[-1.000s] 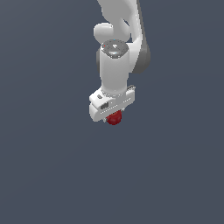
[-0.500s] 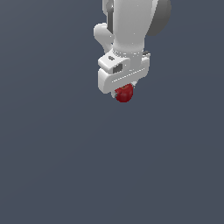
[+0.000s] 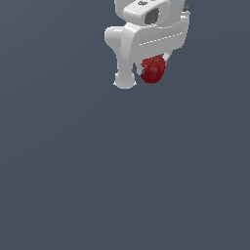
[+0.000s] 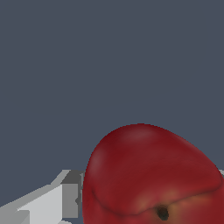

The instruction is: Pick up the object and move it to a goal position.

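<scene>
The white claw is near the top of the exterior view, and it is closed around the object, a small dark red fruit. The fruit sits right under the white claw body, tucked between the fingers. One white part of the arm sticks down just beside the fruit, on the exterior view's left. All around is plain dark grey-blue. In the wrist view the red fruit looks very big and close, with a little dark dot on it, and a white and grey finger shows beside it, touching it.
</scene>
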Controlling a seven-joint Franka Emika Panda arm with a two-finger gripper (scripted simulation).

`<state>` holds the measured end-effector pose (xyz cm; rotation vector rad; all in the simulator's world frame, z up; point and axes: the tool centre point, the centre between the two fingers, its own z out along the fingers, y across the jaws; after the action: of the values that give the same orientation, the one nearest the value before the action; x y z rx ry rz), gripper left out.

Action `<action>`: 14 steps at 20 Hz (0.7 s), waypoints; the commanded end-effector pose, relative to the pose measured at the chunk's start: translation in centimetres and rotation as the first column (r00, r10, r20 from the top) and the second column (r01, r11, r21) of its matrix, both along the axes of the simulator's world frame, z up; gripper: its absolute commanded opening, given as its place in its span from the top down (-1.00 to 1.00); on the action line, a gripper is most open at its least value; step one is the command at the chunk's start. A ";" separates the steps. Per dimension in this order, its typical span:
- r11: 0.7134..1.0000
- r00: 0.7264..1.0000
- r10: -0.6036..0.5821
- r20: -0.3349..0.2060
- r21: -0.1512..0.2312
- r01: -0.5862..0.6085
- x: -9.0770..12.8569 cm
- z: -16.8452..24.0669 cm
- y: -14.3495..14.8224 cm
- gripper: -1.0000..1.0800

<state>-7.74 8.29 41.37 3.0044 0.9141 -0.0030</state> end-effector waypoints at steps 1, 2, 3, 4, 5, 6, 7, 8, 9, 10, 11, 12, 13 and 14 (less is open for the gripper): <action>1.000 1.000 0.000 0.001 0.000 0.000 -0.7 2.3 0.8 1.00; 1.000 1.000 0.000 0.001 0.000 0.000 -0.9 3.0 1.0 1.00; 1.000 1.000 -0.001 0.001 0.001 0.001 -1.1 3.7 1.2 1.00; 1.000 1.000 -0.001 0.001 0.001 0.001 -1.3 4.4 1.5 1.00; 1.000 1.000 -0.001 0.001 0.001 0.001 -1.4 4.9 1.7 1.00; 1.000 1.000 -0.001 0.001 0.001 0.001 -1.5 5.5 1.9 1.00; 1.000 1.000 -0.001 0.001 0.001 0.001 -1.7 5.9 2.0 1.00; 1.000 1.000 -0.001 0.001 0.001 0.001 -1.8 6.4 2.1 1.00; 1.000 1.000 -0.001 0.001 0.001 0.001 -1.9 6.8 2.3 1.00; 1.000 1.000 -0.001 0.001 0.001 0.001 -1.9 7.1 2.4 1.00; 1.000 1.000 -0.001 0.001 0.001 0.001 -2.0 7.4 2.5 1.00; 1.000 1.000 -0.001 0.001 0.001 0.001 -2.0 7.6 2.6 1.00; 1.000 1.000 -0.001 0.001 0.001 0.001 -2.1 7.7 2.6 1.00; 1.000 1.000 -0.001 0.001 0.001 0.001 -2.1 7.9 2.7 1.00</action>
<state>-9.77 10.89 48.85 3.0060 0.9130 -0.0025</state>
